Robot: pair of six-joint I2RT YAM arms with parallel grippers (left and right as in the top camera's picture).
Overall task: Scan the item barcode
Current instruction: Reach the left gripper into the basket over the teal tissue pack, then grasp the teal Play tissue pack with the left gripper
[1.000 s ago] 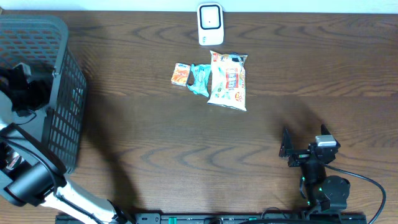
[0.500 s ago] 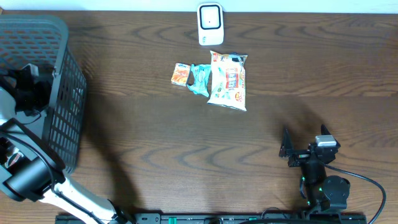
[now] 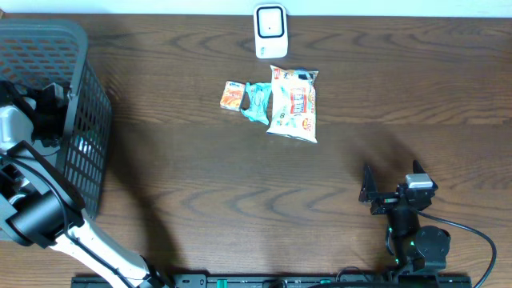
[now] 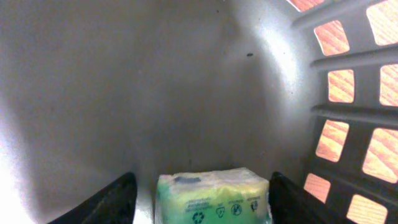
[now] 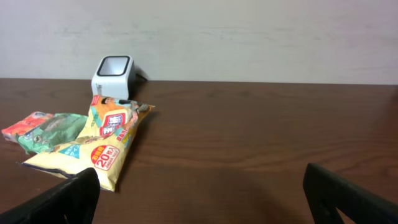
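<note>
In the left wrist view a green and yellow wrapped packet [image 4: 214, 196] with recycling marks lies on the floor of the grey basket [image 3: 88, 120]. My left gripper [image 4: 202, 186] is down inside the basket, one black finger on each side of the packet, with a small gap showing on the left. The overhead view shows the left gripper [image 3: 46, 102] near the basket's right wall. The white scanner [image 3: 270, 30] stands at the table's far edge. My right gripper [image 3: 392, 184] rests open near the front right, with nothing between its fingers [image 5: 348, 196].
A yellow snack bag [image 3: 294, 104], a teal packet [image 3: 258, 102] and an orange packet [image 3: 233, 95] lie just in front of the scanner. The basket's lattice wall [image 4: 354, 124] stands close on the left gripper's right side.
The left arm has shifted a little to the right inside the basket. The right arm and the items on the table have not moved.
</note>
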